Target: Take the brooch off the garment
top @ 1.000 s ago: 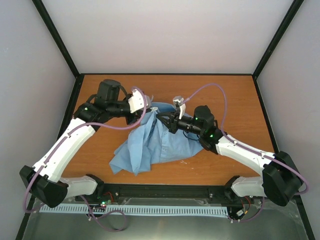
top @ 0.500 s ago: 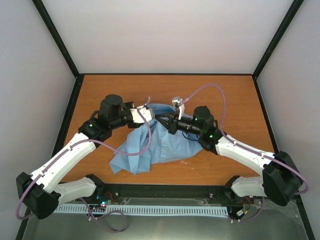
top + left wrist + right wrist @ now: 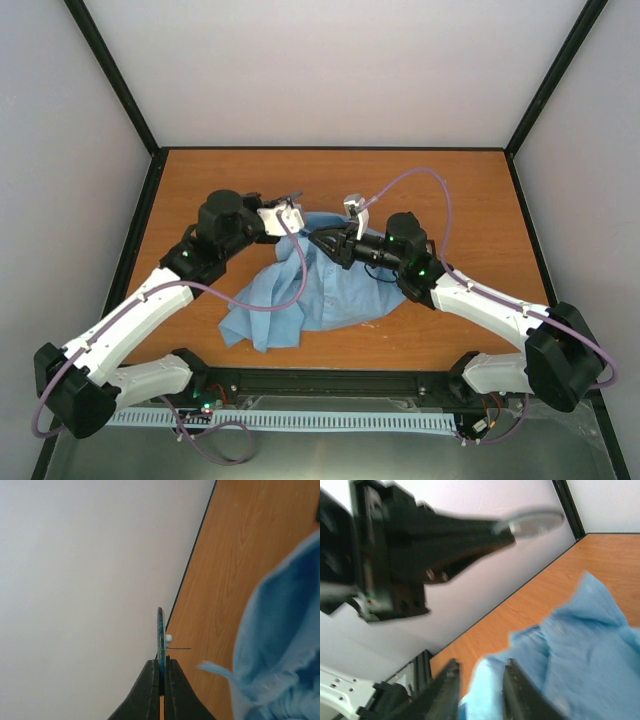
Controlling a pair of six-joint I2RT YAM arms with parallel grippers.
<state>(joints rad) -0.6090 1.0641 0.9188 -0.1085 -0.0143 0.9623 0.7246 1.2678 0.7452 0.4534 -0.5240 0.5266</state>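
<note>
My left gripper point(image 3: 161, 662) is shut on the brooch point(image 3: 160, 630), a thin dark blue-grey disc seen edge-on, with its pin sticking out to the right. It holds the brooch in the air, apart from the light blue shirt point(image 3: 280, 645). In the top view the left gripper point(image 3: 292, 198) is just beyond the shirt's point(image 3: 300, 290) far edge. My right gripper point(image 3: 322, 238) is opening, letting go of a raised fold of the shirt. In the right wrist view the right gripper point(image 3: 480, 666) has blue fabric point(image 3: 590, 645) between its fingers. The blurred brooch point(image 3: 535, 522) shows at the top.
The shirt lies crumpled on the orange-brown table point(image 3: 450, 190), inside a black-framed booth with grey walls. A purple cable point(image 3: 420, 175) loops over the right arm, and another point(image 3: 270, 300) hangs from the left arm across the shirt.
My left gripper moved in to the raised fold by the right gripper, then pulled back toward the far side with the brooch, clear of the shirt. The right arm has barely moved.
</note>
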